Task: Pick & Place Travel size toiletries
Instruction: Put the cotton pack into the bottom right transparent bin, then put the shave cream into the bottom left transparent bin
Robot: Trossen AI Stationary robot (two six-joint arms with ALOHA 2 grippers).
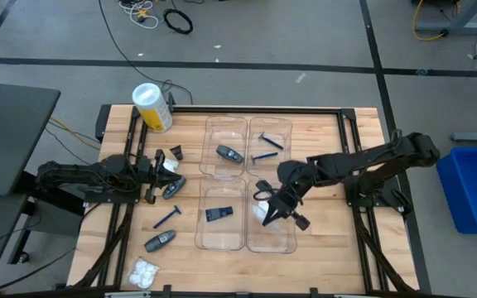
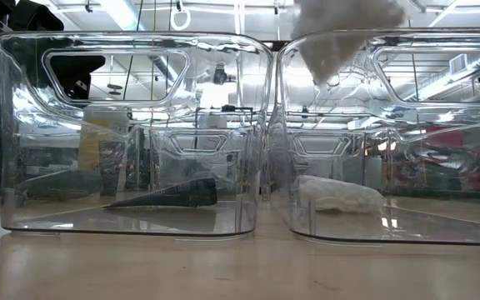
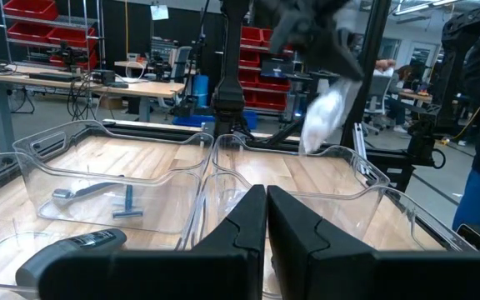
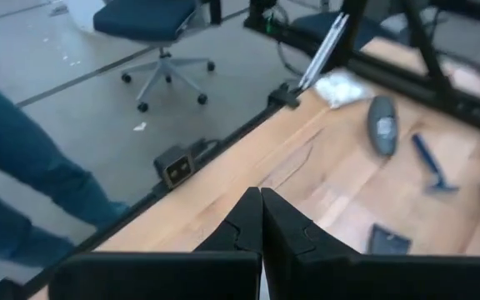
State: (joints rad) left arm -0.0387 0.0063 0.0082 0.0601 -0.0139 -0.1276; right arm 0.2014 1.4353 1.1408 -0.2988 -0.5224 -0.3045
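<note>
Right hand (image 1: 273,211) clamped on white packet (image 1: 265,212) above tray (image 1: 281,242), no legible writing

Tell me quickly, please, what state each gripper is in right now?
Left gripper: closed, holding nothing visible.
Right gripper: closed on a white packet, above the near right tray.

Robotics lab or workshop. Grey floor marked with dark tape lines (image 1: 222,64); loose cables (image 1: 178,20) lay across it. Beyond the wooden table (image 1: 321,136) stood workbenches (image 3: 73,79), racks of red bins (image 3: 32,21) and an office chair (image 4: 152,25). A person in jeans (image 4: 23,183) stood close by.
</note>
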